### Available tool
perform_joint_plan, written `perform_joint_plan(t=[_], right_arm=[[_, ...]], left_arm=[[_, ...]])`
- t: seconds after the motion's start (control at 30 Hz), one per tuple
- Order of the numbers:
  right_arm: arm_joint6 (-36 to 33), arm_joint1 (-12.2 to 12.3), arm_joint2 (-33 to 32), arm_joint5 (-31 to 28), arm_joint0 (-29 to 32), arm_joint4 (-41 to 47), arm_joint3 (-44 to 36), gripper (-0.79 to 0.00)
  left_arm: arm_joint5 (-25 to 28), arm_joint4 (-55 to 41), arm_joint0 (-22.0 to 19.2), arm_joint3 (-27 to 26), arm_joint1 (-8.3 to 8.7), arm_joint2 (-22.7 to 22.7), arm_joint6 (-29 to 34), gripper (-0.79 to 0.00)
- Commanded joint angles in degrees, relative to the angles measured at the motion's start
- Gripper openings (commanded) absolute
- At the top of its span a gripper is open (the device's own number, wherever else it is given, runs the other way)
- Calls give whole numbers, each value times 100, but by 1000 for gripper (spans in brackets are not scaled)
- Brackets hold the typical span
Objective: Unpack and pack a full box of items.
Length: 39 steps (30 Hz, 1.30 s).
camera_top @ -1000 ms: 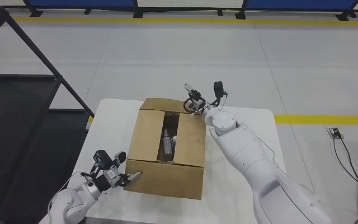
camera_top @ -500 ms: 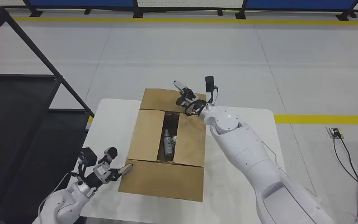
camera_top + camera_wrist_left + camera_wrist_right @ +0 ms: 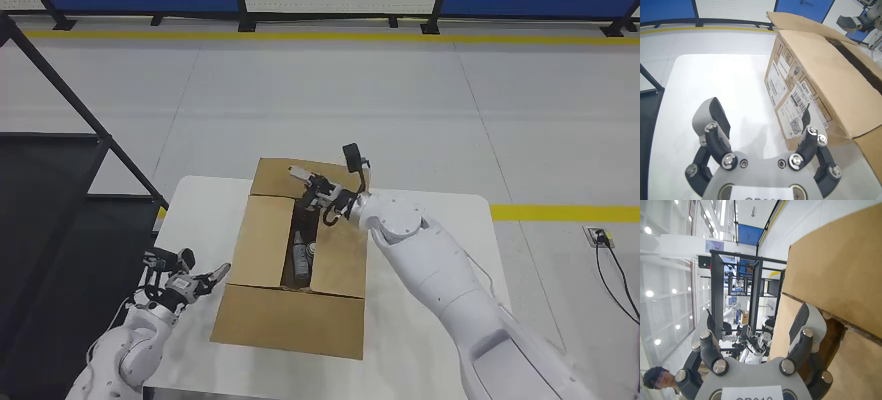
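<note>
Tabletop [image 3: 200,210] in white carries the cardboard box [image 3: 262,240] at its middle. The box's two long flaps are folded partly over, leaving a dark slot between them.

The right gripper [image 3: 308,182] has swung inward from the box's far right corner over the last second. It now hangs over the far end of that slot, spread wide and empty. The left gripper [image 3: 205,268] has drawn back from the near left corner and sits just beside the box's side wall, also wide and holding nothing.

Down in the slot lie bottles [image 3: 298,252], still packed. Unpacking looks barely begun, and the right arm seems placed to part a flap or reach in first.
</note>
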<state>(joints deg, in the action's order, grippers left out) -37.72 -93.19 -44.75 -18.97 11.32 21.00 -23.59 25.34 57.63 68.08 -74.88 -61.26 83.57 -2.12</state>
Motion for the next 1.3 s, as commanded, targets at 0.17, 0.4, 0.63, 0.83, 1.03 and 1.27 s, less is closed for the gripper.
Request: perform_joint_plan(t=[0.17,0.4,0.63,0.83,1.03,1.27], right_arm=[[-432,104,26,687,137,-502,-421,0],[-796,146,-44,1120,197,-617,-588,0],[-1057,72,-49,1237,213,-550,-544,0],[-1246,-52,-55,1199,171,-350,-347,0],[-1406,-184,-115,1056,85,-59,-84,0],[-1545,-283,-269,796,-31,278,137,0]], left_arm=[[261,126,0,66,-9,-92,-166,0],[295,155,98,-43,-20,-121,-275,0],[285,197,194,-108,-18,-70,-372,0],[187,-43,309,-193,-5,176,-501,0],[324,-190,545,-512,28,427,-527,0],[685,-83,929,-1179,70,609,-566,0]])
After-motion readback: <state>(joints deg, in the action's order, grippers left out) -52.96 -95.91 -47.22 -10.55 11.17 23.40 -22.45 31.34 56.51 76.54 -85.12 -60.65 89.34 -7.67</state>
